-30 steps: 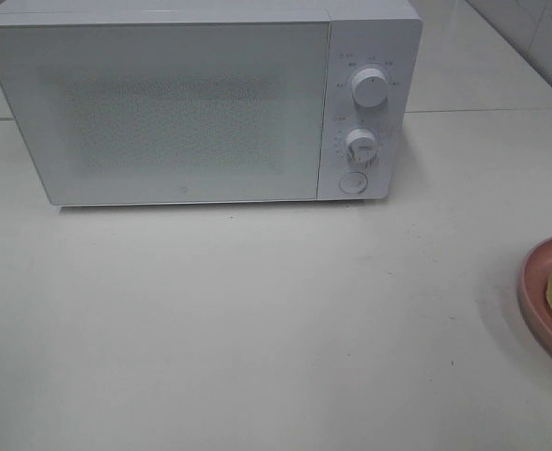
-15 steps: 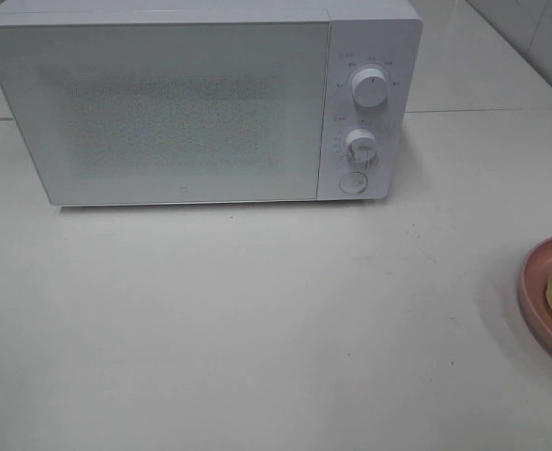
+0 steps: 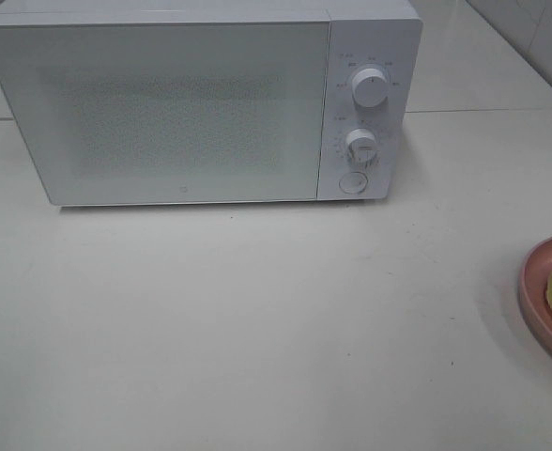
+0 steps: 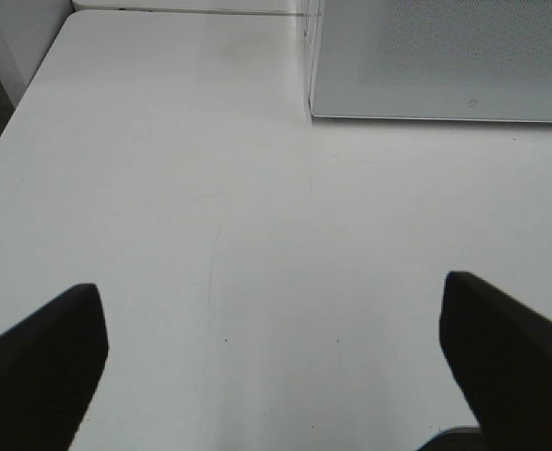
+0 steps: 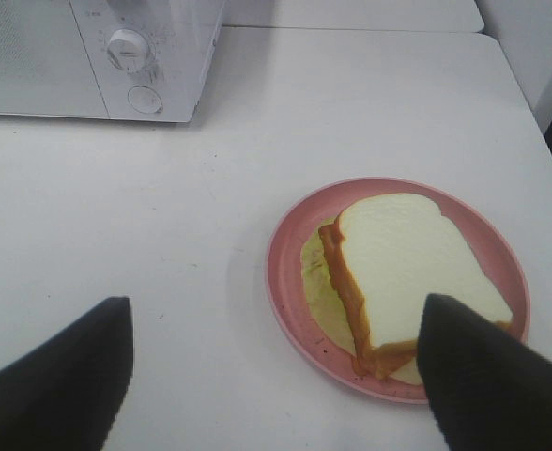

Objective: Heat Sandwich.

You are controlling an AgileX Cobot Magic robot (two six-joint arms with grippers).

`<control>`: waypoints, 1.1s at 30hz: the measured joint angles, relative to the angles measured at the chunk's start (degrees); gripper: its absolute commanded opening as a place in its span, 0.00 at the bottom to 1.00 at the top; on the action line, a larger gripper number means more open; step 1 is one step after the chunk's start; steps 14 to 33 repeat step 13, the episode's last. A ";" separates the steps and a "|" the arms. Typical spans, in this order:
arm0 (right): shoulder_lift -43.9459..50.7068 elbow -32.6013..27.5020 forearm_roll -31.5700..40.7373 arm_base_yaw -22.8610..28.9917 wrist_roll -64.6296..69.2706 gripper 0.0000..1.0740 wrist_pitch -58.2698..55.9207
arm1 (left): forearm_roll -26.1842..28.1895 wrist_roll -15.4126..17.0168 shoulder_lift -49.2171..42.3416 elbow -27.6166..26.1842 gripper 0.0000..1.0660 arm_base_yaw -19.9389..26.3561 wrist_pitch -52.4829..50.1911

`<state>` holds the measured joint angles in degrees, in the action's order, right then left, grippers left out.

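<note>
Sandwich (image 5: 409, 268) on pink plate (image 5: 290, 282) (right hand (image 5: 276, 376) open above), microwave (image 3: 201, 103) shut

Two dark fingers (image 4: 37, 362) of the left gripper (image 4: 276, 362) stand wide apart above the bare white tabletop (image 4: 210, 216), holding nothing. Beyond them, the microwave (image 4: 445, 56) shows its speckled door and lower corner.

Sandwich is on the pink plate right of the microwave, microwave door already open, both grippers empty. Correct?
Not quite: the microwave door is shut, as the exterior high view shows. The rest holds: the sandwich sits on the pink plate, and left gripper and right gripper are empty.
</note>
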<state>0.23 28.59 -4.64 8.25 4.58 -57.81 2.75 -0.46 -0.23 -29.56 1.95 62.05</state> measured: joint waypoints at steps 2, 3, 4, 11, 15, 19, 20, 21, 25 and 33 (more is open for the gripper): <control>0.00 0.00 0.00 0.00 0.00 0.70 0.00 | 0.00 0.00 0.00 0.00 0.83 0.00 0.00; 0.00 0.00 0.00 0.00 0.00 0.70 0.00 | 0.00 0.00 0.00 0.00 0.83 0.00 0.00; 0.00 0.00 0.00 0.00 0.00 0.70 0.00 | 0.00 0.00 0.00 0.00 0.83 0.00 0.00; 0.00 0.00 0.00 0.00 0.00 0.70 0.00 | 0.00 0.00 0.00 0.00 0.83 0.00 0.00; 0.00 0.00 0.00 0.00 0.00 0.70 0.00 | 0.00 0.00 0.00 0.00 0.83 0.00 0.00; 0.00 0.00 0.00 0.00 0.00 0.70 0.00 | 0.00 0.00 0.00 0.00 0.83 0.00 0.00; 0.00 0.00 0.00 0.00 0.00 0.70 0.00 | 0.00 0.00 0.00 0.00 0.83 0.00 0.00; 0.00 0.00 0.00 0.00 0.00 0.70 0.00 | 0.00 0.00 0.00 0.00 0.83 0.00 0.00; 0.00 0.00 0.00 0.00 0.00 0.70 0.00 | 0.00 0.00 0.00 0.00 0.83 0.00 0.00; 0.00 0.00 0.00 0.00 0.00 0.70 0.00 | 0.00 0.00 0.00 0.00 0.83 0.00 0.00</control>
